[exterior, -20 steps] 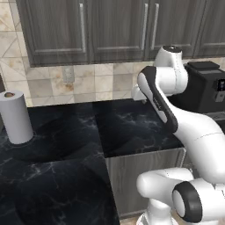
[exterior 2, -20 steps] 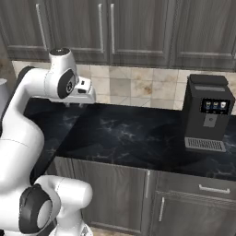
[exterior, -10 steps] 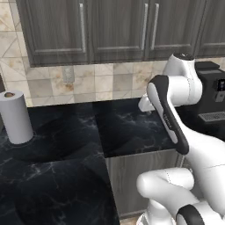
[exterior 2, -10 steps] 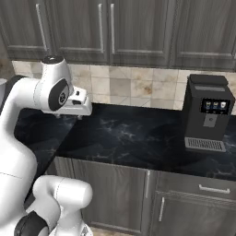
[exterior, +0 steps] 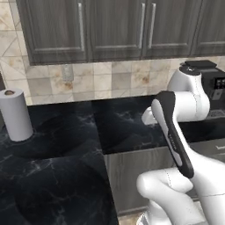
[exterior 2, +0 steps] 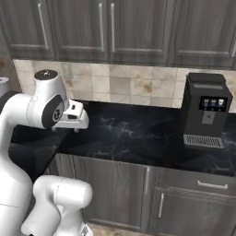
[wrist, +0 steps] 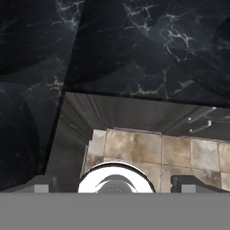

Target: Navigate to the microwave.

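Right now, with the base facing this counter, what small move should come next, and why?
Probably keep driving the base along the counter. Ahead stand just a coffee machine and a paper towel roll, neither the microwave. The gripper hangs above the floor with its jaws open, holding nothing.

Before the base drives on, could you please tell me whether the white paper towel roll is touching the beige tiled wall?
Apart. The left base view shows the white paper towel roll standing upright with dark countertop between it and the beige tiled wall.
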